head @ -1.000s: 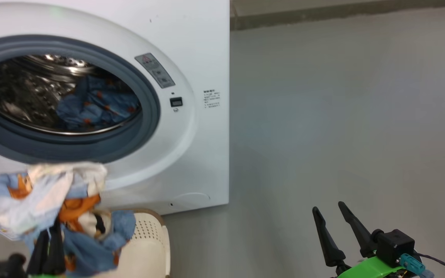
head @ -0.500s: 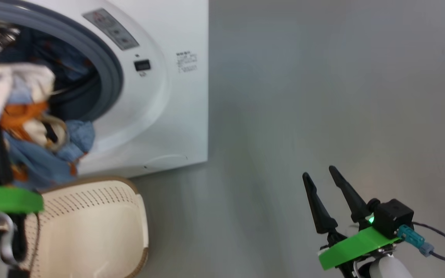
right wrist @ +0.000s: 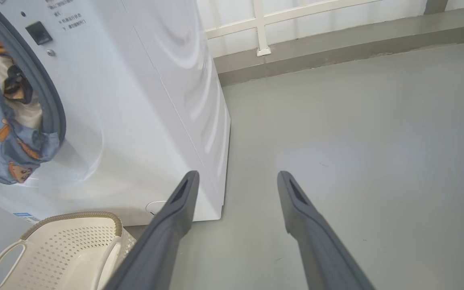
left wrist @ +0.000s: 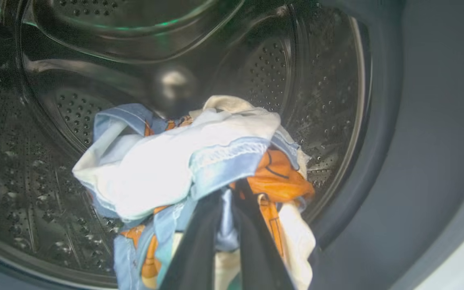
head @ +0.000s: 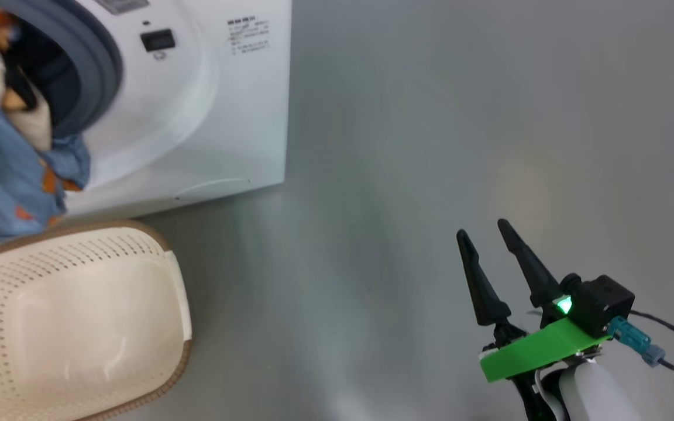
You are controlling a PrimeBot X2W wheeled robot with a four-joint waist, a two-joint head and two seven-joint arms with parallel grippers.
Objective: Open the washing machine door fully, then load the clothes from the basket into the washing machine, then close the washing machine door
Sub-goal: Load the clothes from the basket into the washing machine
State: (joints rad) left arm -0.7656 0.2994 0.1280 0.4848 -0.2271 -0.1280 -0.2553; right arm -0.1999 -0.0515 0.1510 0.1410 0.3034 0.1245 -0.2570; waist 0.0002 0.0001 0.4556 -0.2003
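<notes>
There is one washing machine (head: 196, 88), one basket (head: 79, 316), one bunched bundle of clothes (left wrist: 183, 161) and two grippers. The floor (head: 430, 146) is smooth, bare grey. In the right wrist view it runs up to a grey skirting (right wrist: 336, 44) under a white panelled wall (right wrist: 316, 8).

The white machine stands on the floor, ahead of the right gripper (head: 482, 229) and off to its left, well apart from it. The cream basket sits on the floor just in front of the machine's lower edge, also to that gripper's left.

The left gripper (left wrist: 228, 197) has its two dark fingers pinched nearly together on the light-blue, white and orange clothes. The bundle bulges up and outward past the fingertips. It sits in the mouth of the machine, with the steel drum (left wrist: 34, 161) directly beyond it and the grey gasket (left wrist: 377, 141) to that gripper's right.

The right gripper holds nothing. Its fingers are spread wide over bare floor.
</notes>
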